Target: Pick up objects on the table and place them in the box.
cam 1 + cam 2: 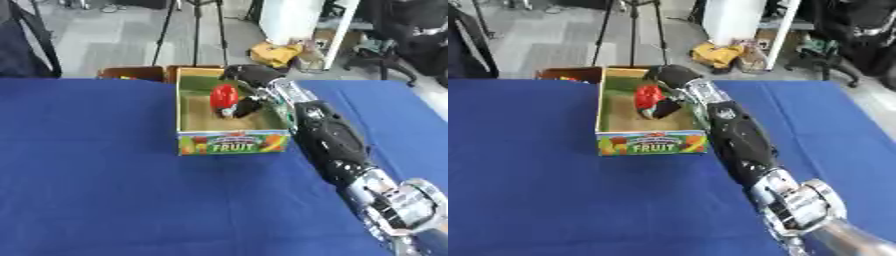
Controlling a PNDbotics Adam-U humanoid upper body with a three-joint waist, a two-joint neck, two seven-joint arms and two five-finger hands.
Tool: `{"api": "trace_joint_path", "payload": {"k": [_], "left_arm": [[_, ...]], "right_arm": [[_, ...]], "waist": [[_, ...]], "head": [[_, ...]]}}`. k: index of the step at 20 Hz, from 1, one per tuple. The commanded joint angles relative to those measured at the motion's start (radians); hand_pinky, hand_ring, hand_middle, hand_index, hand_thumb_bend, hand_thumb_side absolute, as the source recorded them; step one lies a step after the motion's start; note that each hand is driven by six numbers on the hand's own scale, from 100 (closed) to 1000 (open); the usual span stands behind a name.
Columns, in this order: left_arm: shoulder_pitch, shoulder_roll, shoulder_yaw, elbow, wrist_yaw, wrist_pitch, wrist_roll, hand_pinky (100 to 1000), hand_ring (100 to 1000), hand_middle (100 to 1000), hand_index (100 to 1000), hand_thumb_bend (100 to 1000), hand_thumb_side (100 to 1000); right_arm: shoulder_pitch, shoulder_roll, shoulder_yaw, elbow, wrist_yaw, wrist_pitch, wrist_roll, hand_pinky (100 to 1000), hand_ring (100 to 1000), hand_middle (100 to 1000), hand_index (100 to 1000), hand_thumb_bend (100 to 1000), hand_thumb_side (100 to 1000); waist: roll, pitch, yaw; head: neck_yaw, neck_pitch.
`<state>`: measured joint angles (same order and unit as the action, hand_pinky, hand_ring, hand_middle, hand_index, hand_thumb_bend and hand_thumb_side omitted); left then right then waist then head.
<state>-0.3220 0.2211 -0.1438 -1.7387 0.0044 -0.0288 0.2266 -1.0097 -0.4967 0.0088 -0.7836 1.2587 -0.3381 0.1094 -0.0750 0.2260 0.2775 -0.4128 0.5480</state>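
One arm reaches over a blue table into a fruit box.

Largest is the table (105, 190), covered in blue cloth, with the robot's right arm (337, 145) stretching from the near right corner toward the far middle. An open cardboard box (229, 143) printed FRUIT stands at the far middle of the table. The right hand (248, 106) is inside the box, its fingers open beside a red object (224, 96) resting on the box floor, near the middle of the box.
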Motion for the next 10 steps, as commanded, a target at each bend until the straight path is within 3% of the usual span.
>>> {"api": "trace_joint_path", "payload": {"k": [1, 5, 7, 10], "left_arm": [[0.002, 0.011, 0.012, -0.01, -0.004, -0.003, 0.008, 585, 353, 398, 561, 972, 783], [0.023, 0.009, 0.025, -0.001, -0.008, -0.008, 0.023, 585, 353, 397, 559, 972, 786], [0.031, 0.01, 0.031, 0.003, -0.011, -0.01, 0.03, 585, 353, 397, 559, 971, 787], [0.038, 0.011, 0.038, 0.006, -0.014, -0.014, 0.04, 585, 352, 396, 558, 967, 790]], "right_arm": [[-0.003, -0.06, 0.009, -0.105, -0.087, -0.026, -0.019, 723, 766, 846, 886, 100, 407], [0.046, -0.102, 0.034, -0.28, -0.34, -0.054, 0.008, 581, 615, 721, 800, 100, 265], [0.095, -0.126, 0.048, -0.406, -0.474, -0.066, 0.029, 360, 494, 635, 772, 100, 124], [0.195, -0.146, 0.041, -0.612, -0.681, -0.066, 0.066, 172, 359, 488, 650, 100, 280]], "waist": [[0.004, -0.029, -0.015], [0.005, -0.041, -0.068], [0.006, -0.043, -0.098], [0.008, -0.042, -0.142]], "head": [[0.018, -0.014], [0.063, -0.015], [0.087, -0.013], [0.124, -0.016]]}}
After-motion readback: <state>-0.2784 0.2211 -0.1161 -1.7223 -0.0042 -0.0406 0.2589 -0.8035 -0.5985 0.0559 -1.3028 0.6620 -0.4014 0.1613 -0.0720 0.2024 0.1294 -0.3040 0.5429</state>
